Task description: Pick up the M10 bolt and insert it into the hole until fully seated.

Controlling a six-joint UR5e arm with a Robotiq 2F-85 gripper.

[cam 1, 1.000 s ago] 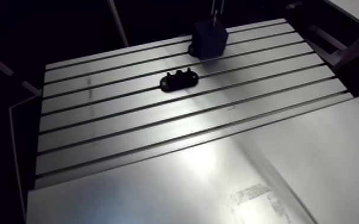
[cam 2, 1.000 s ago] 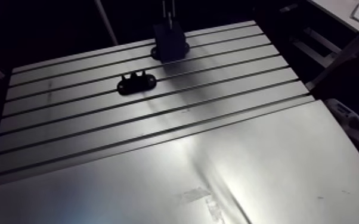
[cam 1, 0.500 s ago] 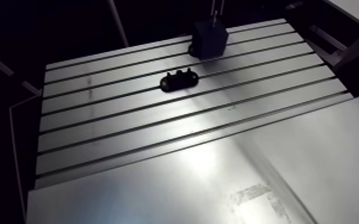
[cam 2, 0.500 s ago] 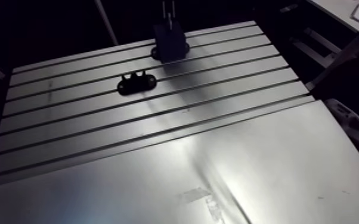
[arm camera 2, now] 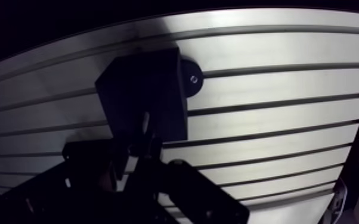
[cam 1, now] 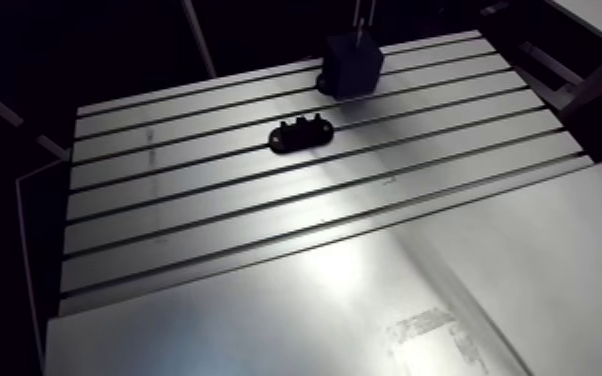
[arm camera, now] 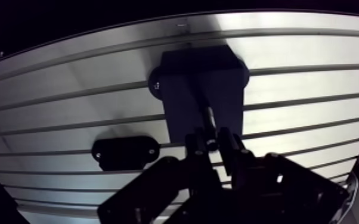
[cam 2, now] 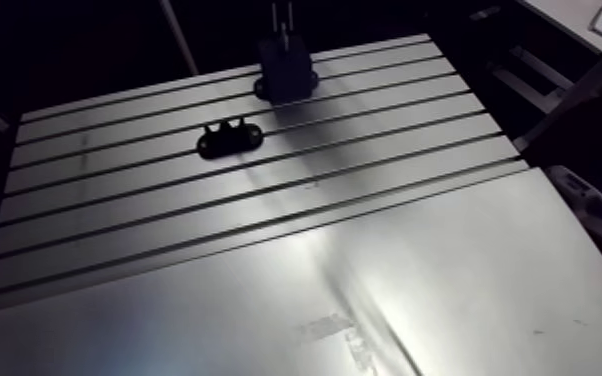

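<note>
The gripper (arm camera: pixel 213 142) pinches the bolt (arm camera: pixel 208 119) over the dark block (arm camera: pixel 185 83). A small black holder (arm camera: pixel 125 152) lies nearby on the surface (arm camera: pixel 313 50).

This looks like a robotics lab or workshop. A silver aluminium desk (cam 1: pixel 165 192) is cut with parallel T-slot grooves, and a dark square block fixture (cam 1: pixel 353 68) is mounted on it. A low black oval holder (cam 1: pixel 300 135) sits near that block.
</note>
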